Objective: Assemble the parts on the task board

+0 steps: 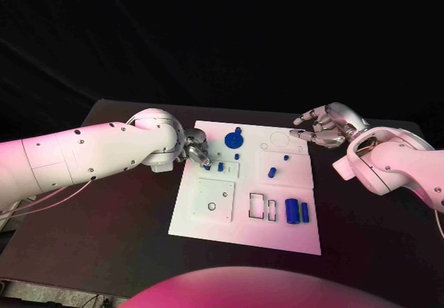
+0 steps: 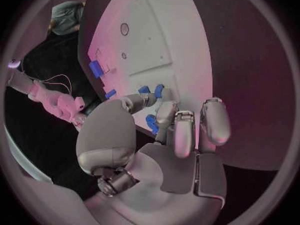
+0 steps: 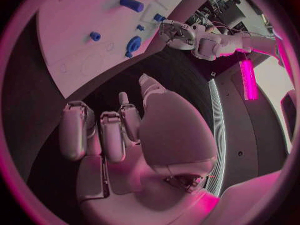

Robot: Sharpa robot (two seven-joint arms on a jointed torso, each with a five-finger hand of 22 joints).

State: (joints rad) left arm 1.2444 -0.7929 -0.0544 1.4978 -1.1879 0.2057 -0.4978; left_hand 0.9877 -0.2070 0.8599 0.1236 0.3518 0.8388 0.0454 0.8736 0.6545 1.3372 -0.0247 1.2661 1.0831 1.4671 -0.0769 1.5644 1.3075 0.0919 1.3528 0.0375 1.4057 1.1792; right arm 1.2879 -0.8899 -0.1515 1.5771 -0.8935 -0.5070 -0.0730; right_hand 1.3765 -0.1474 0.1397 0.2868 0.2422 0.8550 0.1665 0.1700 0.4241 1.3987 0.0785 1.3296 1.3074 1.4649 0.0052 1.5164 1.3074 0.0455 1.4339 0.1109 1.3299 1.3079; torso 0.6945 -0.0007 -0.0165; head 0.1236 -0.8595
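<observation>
I am inspecting the task board (image 1: 242,212), a white plate lying in the middle of the frame on the dark worktop (image 1: 120,218). The parts are small blue pieces: a round disc-shaped part (image 1: 234,138) near the board's upper edge, a short peg (image 1: 272,172) toward centre, and two cylinders lying on their sides at the lower right of the board. I am judging them light, rigid moulded pieces — smooth enough to slip, so I would be taking each across its sides with fingertips rather than from the top.

My left robot hand (image 1: 195,151) is reaching over the board's upper-left corner, fingers bent downward and closing around a small blue part (image 1: 220,167) beside a recess. In the left wrist view the fingertips (image 2: 164,112) are touching blue pieces (image 2: 152,123), but I cannot tell whether one is actually being pinched.

My right robot hand (image 1: 322,126) is hovering off the board's upper-right corner, fingers loosely curled and apart, carrying nothing.
</observation>
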